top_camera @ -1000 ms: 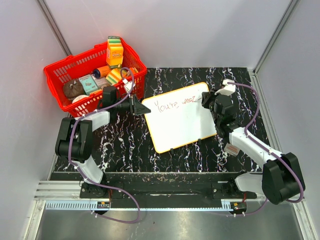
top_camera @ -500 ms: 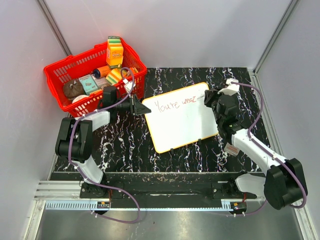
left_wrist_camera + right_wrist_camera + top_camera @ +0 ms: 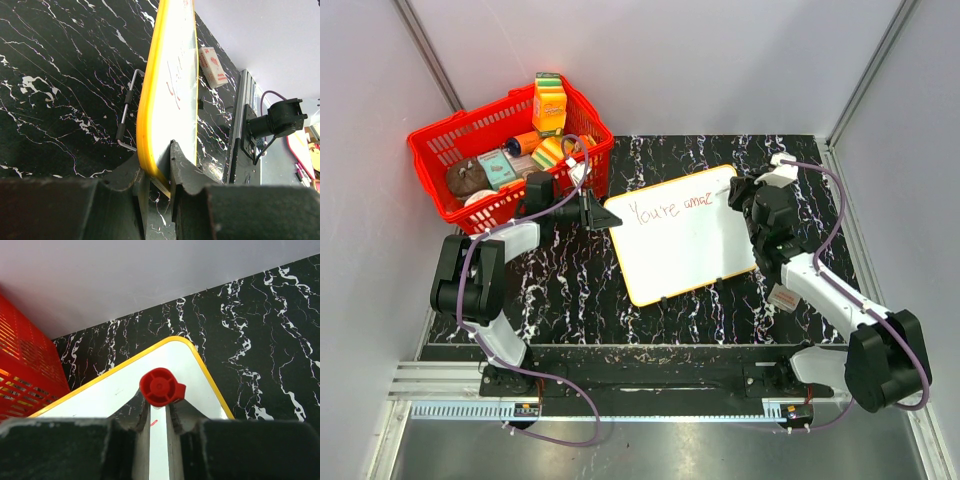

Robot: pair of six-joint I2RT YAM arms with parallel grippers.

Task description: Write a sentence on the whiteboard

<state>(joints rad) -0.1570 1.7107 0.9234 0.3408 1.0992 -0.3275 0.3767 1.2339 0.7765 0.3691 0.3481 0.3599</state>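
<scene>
Whiteboard (image 3: 680,235): orange-yellow rim, set askew on the black marbled table (image 3: 570,290), a wire bracket (image 3: 127,107) at its back. Sentence (image 3: 670,207): red cursive along the whiteboard's far edge, "You're" plus one short word. My left gripper (image 3: 157,172): closed on the whiteboard's left corner, rim pinched between both fingers. My right gripper (image 3: 159,417): at the whiteboard's far right corner, clamped on a red marker (image 3: 161,386). Red basket (image 3: 470,160): beyond the whiteboard's left corner, holding packets.
</scene>
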